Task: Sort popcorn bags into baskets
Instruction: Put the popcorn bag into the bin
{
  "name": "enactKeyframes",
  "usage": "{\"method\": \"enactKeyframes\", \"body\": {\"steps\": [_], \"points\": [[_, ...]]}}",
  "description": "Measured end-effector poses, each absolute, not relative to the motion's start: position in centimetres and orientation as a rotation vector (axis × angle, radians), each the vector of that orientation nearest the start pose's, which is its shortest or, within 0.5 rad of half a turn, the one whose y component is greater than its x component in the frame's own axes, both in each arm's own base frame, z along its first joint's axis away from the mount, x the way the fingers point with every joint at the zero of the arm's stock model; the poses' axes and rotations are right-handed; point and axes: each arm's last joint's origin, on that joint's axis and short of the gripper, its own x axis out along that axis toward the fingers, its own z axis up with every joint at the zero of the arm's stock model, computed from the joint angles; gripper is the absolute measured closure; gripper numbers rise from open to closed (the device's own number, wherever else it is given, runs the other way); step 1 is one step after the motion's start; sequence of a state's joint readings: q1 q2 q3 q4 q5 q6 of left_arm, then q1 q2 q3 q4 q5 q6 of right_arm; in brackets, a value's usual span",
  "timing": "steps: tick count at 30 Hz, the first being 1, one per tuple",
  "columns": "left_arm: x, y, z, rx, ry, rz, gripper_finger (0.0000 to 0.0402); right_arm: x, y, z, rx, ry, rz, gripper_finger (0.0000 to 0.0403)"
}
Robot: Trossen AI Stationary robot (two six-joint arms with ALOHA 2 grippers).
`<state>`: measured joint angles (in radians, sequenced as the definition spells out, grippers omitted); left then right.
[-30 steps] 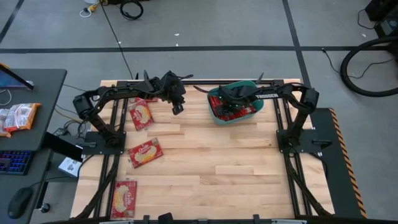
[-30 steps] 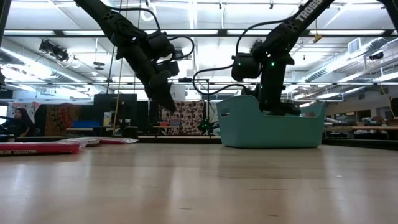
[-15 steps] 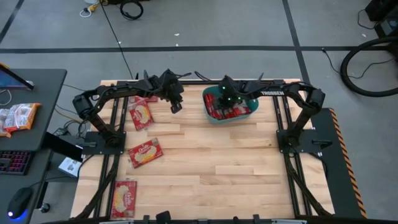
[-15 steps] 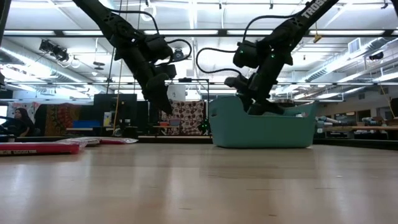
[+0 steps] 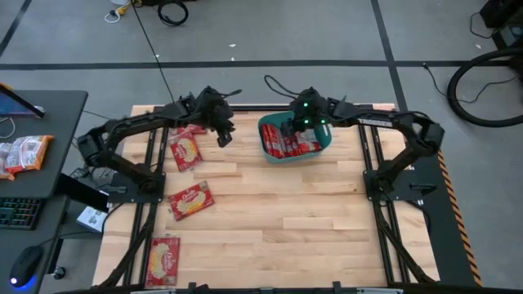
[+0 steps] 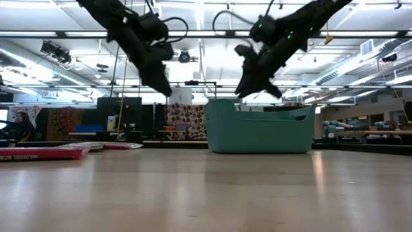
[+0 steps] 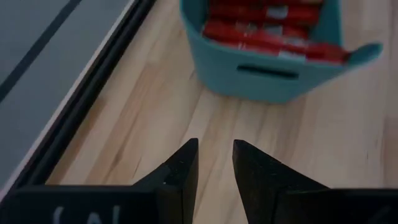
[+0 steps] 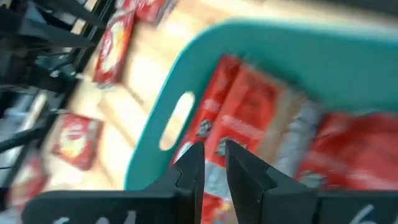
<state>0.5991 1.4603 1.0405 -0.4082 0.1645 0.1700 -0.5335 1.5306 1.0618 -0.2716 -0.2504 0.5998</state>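
The teal basket [image 5: 265, 147] stands at the far middle of the table with several red popcorn bags [image 5: 294, 144] in it, also seen in the left wrist view [image 7: 267, 37]. Three more bags lie flat on the table's left part [image 5: 185, 150] [image 5: 190, 200] [image 5: 163, 260]. My right gripper [image 5: 301, 124] hangs above the basket's rim [image 6: 257, 87] with a narrow gap between its fingers [image 8: 214, 155], holding nothing. My left gripper [image 5: 222, 137] hovers left of the basket, high above the wood [image 6: 162, 87], slightly open and empty [image 7: 215, 162].
A fourth bag [image 5: 193, 131] shows partly under the left arm at the far left. A dark desk [image 5: 49, 122] left of the table carries orange-and-white packets [image 5: 24, 152] and a keyboard. Bare wood lies across the near right of the table [image 5: 327, 229].
The right gripper, first down inside the basket, has moved toward the table's left and risen above the rim. The basket has slid along the table toward the left. The left gripper has drawn back toward the left and far edge and risen a little.
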Motion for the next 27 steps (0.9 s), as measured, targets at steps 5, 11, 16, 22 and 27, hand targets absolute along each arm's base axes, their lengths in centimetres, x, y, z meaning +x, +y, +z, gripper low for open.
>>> {"method": "enactKeyframes", "body": {"steps": [5, 11, 16, 22, 27], "points": [[22.3, 14.9, 25.8, -0.228, 0.999, 0.405, 0.0296, 26.2, -15.1, 27.5, 0.650, 0.566, -0.549, 0.0334], [18.7, 13.2, 25.2, -0.458, 1.321, 0.715, 0.0296, 23.9, -13.8, 31.0, 0.461, 0.491, -0.498, 0.0334], [17.2, 13.6, 24.8, -0.654, 1.308, 1.072, 0.0296, 21.8, -12.6, 32.8, 0.380, 0.479, -0.473, 0.0334], [15.6, 14.6, 21.2, -0.784, 1.253, 1.233, 0.0296, 19.4, -11.1, 34.0, 0.339, 0.507, -0.458, 0.0334], [14.7, 14.2, 18.5, -0.821, 1.258, 1.246, 0.0296, 18.2, -10.2, 34.8, 0.315, 0.488, -0.455, 0.0334]]}}
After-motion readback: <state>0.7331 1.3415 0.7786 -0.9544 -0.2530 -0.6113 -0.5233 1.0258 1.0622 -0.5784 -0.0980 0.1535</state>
